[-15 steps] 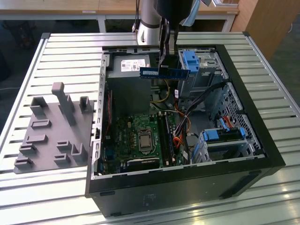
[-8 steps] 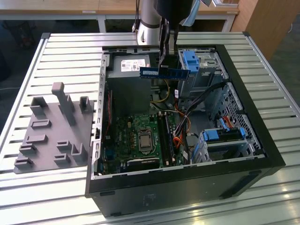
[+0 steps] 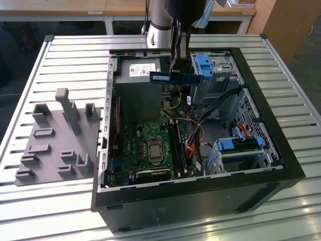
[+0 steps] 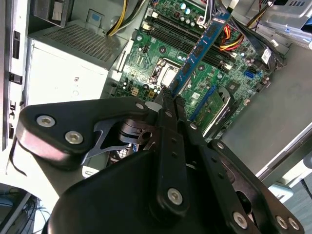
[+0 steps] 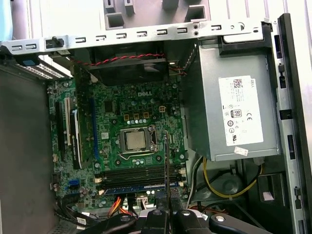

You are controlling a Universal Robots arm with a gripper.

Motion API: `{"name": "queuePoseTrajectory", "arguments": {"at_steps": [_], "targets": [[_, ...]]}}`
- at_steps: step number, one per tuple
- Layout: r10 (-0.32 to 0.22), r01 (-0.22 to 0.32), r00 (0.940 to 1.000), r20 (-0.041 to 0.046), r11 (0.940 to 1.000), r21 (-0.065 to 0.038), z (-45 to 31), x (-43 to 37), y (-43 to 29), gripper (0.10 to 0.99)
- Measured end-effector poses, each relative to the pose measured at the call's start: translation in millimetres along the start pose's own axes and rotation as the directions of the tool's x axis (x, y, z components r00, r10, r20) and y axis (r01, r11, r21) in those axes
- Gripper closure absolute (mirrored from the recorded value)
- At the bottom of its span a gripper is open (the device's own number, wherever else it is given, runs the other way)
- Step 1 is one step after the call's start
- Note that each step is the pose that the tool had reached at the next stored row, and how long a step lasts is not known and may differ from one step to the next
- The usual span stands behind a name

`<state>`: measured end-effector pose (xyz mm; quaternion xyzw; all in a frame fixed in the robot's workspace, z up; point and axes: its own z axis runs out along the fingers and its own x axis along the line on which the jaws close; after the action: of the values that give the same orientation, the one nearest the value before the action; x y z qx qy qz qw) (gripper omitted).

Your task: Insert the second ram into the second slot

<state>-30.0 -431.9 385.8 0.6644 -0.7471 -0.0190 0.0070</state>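
Exterior view: hand grips second ram.

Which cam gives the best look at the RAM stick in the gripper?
Exterior view: the second ram shows its flat face and label, held above the open case. Second wrist view shows it foreshortened; first wrist view shows it edge-on, a thin line.

Rests on a ribbed silver metal table, backed by a white-framed wooden-topped bench, with a brown wooden panel and dark grey floor at the exterior view's right.
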Motion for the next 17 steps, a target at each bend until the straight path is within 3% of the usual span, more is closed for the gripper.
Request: {"name": "queuePoseTrajectory", "arguments": {"at_steps": [17], "targets": [[0.026,-0.026,0.9997,0.001,0.9997,0.0,0.0,0.0,0.0,0.949]]}}
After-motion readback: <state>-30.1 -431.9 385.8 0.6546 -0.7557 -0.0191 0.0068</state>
